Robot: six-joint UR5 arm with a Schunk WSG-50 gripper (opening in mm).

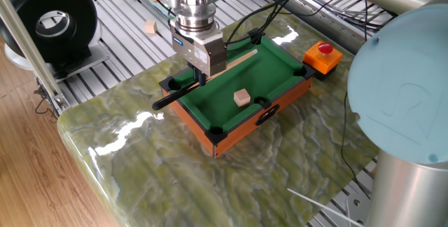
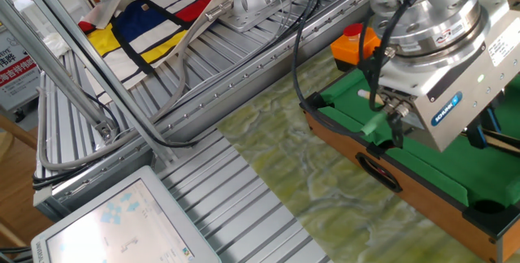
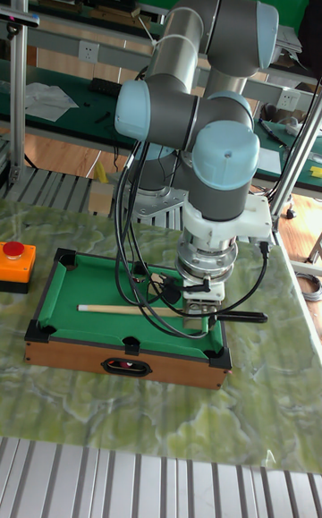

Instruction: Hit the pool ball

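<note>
Although the gripper (image 1: 201, 78) hangs over the pool table (image 1: 245, 130) with its fingers clamped on the cue (image 1: 170, 98), the pool ball does not show in any view; it may be hidden behind the gripper or too small to make out. The cue's long axis runs along the table's length, dark butt overhanging one end, pale tip toward the end by the red button (image 1: 325, 47). Only a wooden cube (image 1: 242, 97) shows on the felt, beside that line. Any strike would probably have to travel along this axis.
</note>
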